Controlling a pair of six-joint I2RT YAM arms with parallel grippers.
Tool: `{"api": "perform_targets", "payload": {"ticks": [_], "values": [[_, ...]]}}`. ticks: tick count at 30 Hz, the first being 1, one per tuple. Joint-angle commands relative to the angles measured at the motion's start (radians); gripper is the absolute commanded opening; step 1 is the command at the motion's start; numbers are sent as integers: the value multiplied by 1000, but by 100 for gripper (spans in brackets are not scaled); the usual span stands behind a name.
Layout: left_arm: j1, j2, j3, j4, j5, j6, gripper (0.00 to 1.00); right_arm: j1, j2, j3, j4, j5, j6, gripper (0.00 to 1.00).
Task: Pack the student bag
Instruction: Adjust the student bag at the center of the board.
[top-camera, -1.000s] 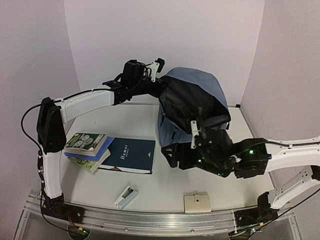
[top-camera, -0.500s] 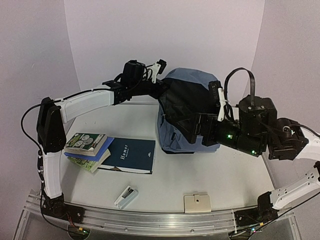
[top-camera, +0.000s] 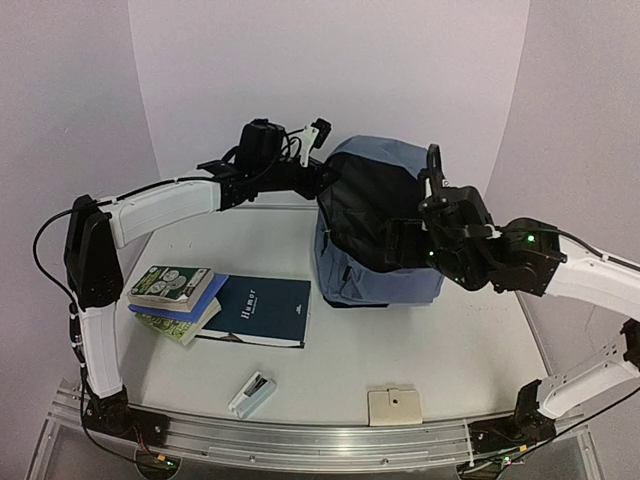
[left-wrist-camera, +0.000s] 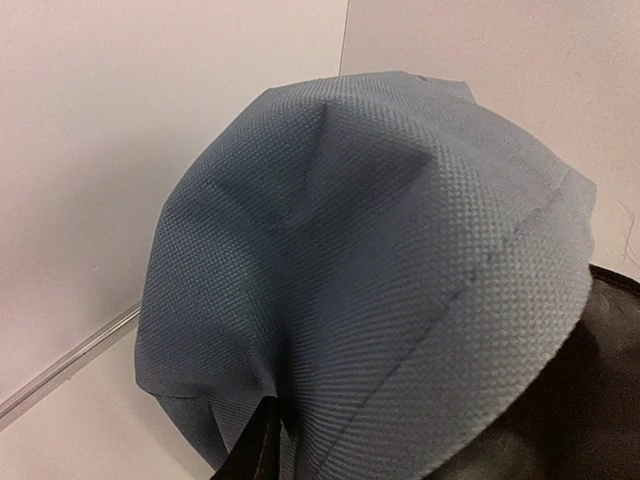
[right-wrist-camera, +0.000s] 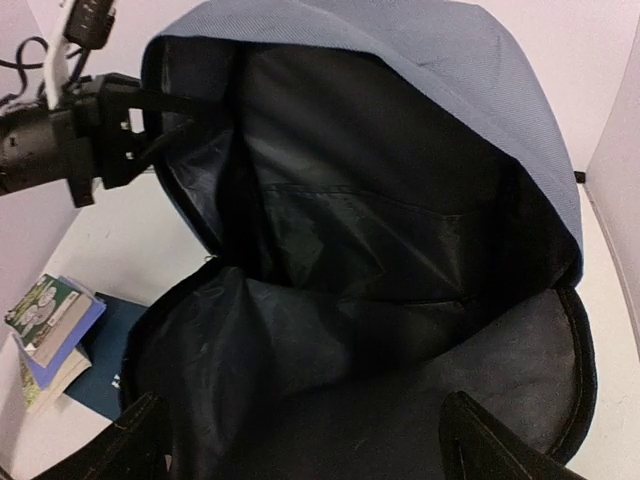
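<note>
Facing student bag's open rim, right end effector released; left end effector unclear.

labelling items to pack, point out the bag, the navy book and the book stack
bag (top-camera: 385, 152): top external view, blue fabric at its top
navy book (top-camera: 262, 311): top external view, middle of its cover
book stack (top-camera: 172, 285): top external view, cover of the top book

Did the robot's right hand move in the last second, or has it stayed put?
Yes. The right hand moved up to the open mouth of the student bag.
</note>
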Motion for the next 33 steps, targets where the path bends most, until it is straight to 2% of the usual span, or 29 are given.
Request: {"api": "perform_targets", "payload": {"ticks": [1,6,10,11,16,19,23,27,33], "values": [[0,-66,-17,14,13,6,19,-4,55,-59,-3,-15,8,83],[0,-80,-51,25,22,0,28,-4,84,-240,72,-104,166,77],[0,-98,-74,11,40,1,38,-4,75,-300,158,-113,196,77],[0,-107,-85,10,44,-1,43,-4,72,-299,169,-111,193,77],[0,-213,-217,35,83,-12,87,-4,53,-284,184,-94,179,80],[0,-315,-329,50,88,-41,99,-4,25,-294,184,-82,186,84],[0,-457,-476,32,28,-119,100,-4,-27,-294,178,-97,193,92],[3,-569,-610,-33,-96,-219,100,-4,-75,-262,170,-115,187,97],[56,-612,-682,-184,-184,-332,100,-4,-100,-209,144,-80,139,98]]}}
